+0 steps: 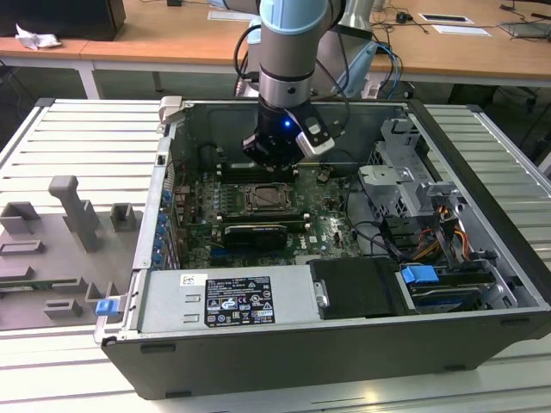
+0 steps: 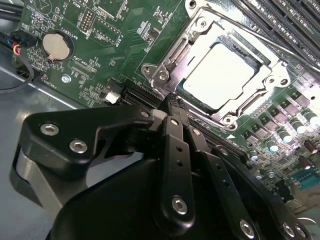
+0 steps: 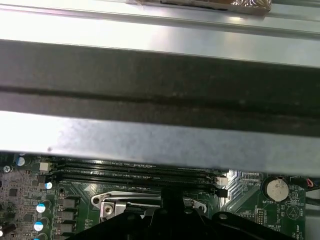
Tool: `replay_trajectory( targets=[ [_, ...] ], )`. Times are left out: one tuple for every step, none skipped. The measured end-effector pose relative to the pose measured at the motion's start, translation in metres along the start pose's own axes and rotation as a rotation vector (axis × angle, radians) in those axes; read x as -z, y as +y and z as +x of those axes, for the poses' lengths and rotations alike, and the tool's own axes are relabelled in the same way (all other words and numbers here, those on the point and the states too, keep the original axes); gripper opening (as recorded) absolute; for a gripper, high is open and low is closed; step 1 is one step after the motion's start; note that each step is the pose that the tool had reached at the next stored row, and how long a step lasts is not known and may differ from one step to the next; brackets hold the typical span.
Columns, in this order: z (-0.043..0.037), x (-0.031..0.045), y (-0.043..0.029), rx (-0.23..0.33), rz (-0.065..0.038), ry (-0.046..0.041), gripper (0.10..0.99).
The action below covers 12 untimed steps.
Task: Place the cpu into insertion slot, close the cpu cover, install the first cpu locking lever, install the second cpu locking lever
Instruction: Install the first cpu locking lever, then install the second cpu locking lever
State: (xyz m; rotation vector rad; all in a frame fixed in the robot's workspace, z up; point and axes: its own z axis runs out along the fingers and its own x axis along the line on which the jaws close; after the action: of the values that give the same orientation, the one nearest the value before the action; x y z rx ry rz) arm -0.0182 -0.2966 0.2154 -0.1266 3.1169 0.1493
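From the second wrist view I have the end effector (image 2: 175, 107) closest to me, its two black fingers (image 2: 176, 150) drawn narrow, side by side with no gap I can make out, and nothing held between them. Their tips sit at the near edge of the insertion slot (image 2: 165, 75), at or just above the shiny frame; I cannot tell whether they touch it.

Just past the tips I see the cpu (image 2: 220, 80), pale silver-grey, lying flat and square in the slot. The cpu cover (image 2: 250, 102) is down over it, its window framing the chip's metal top. Beside the socket on the green motherboard (image 2: 100, 55) sits a round coin battery (image 2: 55, 47), and the long dark memory slots (image 2: 280, 25) run along the far side of the socket.

In the first wrist view the memory slots (image 3: 135, 172) lie just beyond the silver socket frame, with the battery (image 3: 276, 189) off to one side and the grey wall of the computer case (image 3: 160, 140) rising behind them.

Farther back, in the exterior view, the arm (image 1: 293, 52) reaches straight down into the open computer case (image 1: 344, 344), with the end effector (image 1: 274, 168) low over the socket (image 1: 265, 200) near the middle of the board. The case rests on a ribbed grey table (image 1: 77, 129), and grey fixture blocks (image 1: 73, 211) stand on it at the exterior view's left. Wooden desks (image 1: 172, 34) stand behind.
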Motion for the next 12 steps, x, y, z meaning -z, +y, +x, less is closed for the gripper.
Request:
replay_trajectory(
  targets=[
    [0.0000, 0.0001, -0.0003, 0.000, 0.000, 0.0001, 0.106],
    [0.0001, 0.0001, -0.0006, 0.000, 0.000, 0.0000, 0.106],
    [0.0001, 0.0001, -0.0008, 0.000, 0.000, 0.0001, 0.106],
    [0.0001, 0.0001, -0.0011, 0.000, 0.000, 0.0000, 0.106],
    [0.0001, 0.0002, -0.0013, 0.000, 0.000, 0.0001, 0.106],
    [0.0001, 0.0002, -0.0015, 0.000, 0.000, 0.0001, 0.106],
    [0.0002, 0.0003, -0.0021, 0.000, 0.000, 0.0002, 0.106],
    [0.0002, 0.0004, -0.0031, 0.000, 0.000, 0.0001, 0.106],
    [0.0003, 0.0005, -0.0042, 0.000, 0.000, 0.0001, 0.106],
    [0.0004, 0.0005, -0.0050, 0.000, 0.000, 0.0001, 0.106],
    [0.0005, 0.0006, -0.0056, 0.000, 0.000, 0.0001, 0.106],
    [0.0005, 0.0007, -0.0068, 0.000, 0.000, 0.0001, 0.106]
  ],
)
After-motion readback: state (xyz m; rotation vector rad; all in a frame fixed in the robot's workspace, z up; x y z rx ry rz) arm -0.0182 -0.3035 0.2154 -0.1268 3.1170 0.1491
